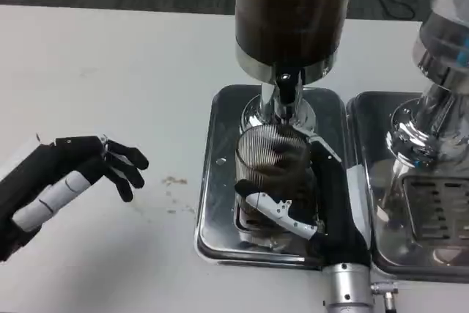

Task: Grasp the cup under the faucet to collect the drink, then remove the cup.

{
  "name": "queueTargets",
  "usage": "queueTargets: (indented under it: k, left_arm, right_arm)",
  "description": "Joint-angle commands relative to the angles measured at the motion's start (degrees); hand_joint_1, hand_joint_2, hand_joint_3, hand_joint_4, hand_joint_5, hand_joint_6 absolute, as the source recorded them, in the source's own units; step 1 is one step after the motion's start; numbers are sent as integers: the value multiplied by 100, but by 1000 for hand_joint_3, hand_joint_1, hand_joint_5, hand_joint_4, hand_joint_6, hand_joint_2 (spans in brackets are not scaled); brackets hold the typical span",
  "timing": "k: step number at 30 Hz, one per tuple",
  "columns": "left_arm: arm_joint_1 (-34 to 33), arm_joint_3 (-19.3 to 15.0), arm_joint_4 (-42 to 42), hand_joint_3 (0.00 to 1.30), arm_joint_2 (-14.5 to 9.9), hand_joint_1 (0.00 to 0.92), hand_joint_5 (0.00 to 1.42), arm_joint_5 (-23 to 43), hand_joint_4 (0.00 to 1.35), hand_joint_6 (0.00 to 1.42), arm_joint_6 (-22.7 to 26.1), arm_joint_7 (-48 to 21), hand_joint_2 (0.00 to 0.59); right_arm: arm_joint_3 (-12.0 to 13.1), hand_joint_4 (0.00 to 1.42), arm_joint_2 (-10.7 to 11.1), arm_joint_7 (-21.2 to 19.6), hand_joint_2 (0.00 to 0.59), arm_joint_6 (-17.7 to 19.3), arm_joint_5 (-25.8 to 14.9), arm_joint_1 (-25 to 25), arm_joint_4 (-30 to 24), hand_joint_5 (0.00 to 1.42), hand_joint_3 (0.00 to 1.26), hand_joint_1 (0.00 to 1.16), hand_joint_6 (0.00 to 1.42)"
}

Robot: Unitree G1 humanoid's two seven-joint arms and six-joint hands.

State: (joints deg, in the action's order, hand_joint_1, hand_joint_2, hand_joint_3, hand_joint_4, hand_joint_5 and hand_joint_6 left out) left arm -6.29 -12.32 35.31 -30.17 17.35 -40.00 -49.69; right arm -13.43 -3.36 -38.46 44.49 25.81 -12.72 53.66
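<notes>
Gripping the ribbed cup (272, 163) under the faucet (286, 86): right hand (322, 196) | left hand (69, 181) released, fingers apart, over the bench (110, 71) | cup on steel tray (220, 232)

A clear ribbed glass cup (272, 160) stands upright on the steel drip tray (220, 210), directly at six o'clock of the black faucet (286, 87) of the dark-filled drink dispenser (293, 20). Dark liquid shows inside it.
</notes>
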Motion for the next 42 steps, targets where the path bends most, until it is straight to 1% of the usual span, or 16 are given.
queueTargets:
  k: [1,9,10,13,16,20,21,23,25,31,35,39,42]
  left_arm:
    - [-64,94,21,610,51,126,713,-83,636,392,-13,-1,133]
    - [-99,145,40,610,79,118,713,-89,636,392,-15,1,130]
    - [-114,158,54,610,77,106,713,-85,636,392,-18,-5,131]
    - [-142,191,73,608,88,101,712,-79,635,392,-32,-9,131]
    - [-196,218,103,593,100,86,680,-85,613,391,-63,-19,123]
    - [-284,282,136,554,139,53,560,-128,532,379,-143,-25,116]
    - [-333,310,162,540,155,45,526,-149,494,366,-168,-33,111]
    - [-426,371,223,512,193,23,453,-186,429,337,-208,-53,98]
    - [-521,436,312,494,245,7,425,-226,403,325,-246,-70,92]
    - [-666,537,503,485,334,0,413,-301,389,303,-359,-87,89]
    - [-745,591,596,460,366,0,367,-369,351,281,-459,-72,87]
    - [-808,669,635,395,335,0,266,-561,237,242,-808,27,76]
    - [-809,718,548,315,247,0,171,-833,129,192,-1234,166,62]
  right_arm:
    - [-9,757,-32,-222,167,-121,75,332,-64,989,502,875,1405]
    - [7,804,9,-471,163,-49,200,502,-358,1060,552,878,1424]
    - [11,806,8,-516,163,-33,223,528,-419,1070,559,878,1424]
    - [14,833,23,-609,147,3,278,620,-596,1083,577,884,1424]
    - [20,854,32,-681,141,39,320,735,-797,1090,598,888,1424]
    - [41,884,75,-755,130,65,408,993,-1230,1113,623,897,1424]
    - [45,894,86,-769,124,52,443,1049,-1332,1123,627,898,1424]
    - [48,925,142,-879,120,-10,628,1244,-1703,1144,663,900,1424]
    - [87,941,164,-921,110,-41,688,1461,-2046,1159,686,903,1424]
    - [168,948,170,-855,102,-137,710,1863,-2663,1175,704,908,1424]
    - [227,959,190,-773,98,-210,684,2059,-2982,1176,722,921,1424]
    - [322,973,247,-644,89,-272,621,2295,-3357,1187,736,926,1424]
    - [401,987,305,-444,88,-328,566,2473,-3723,1189,756,927,1424]
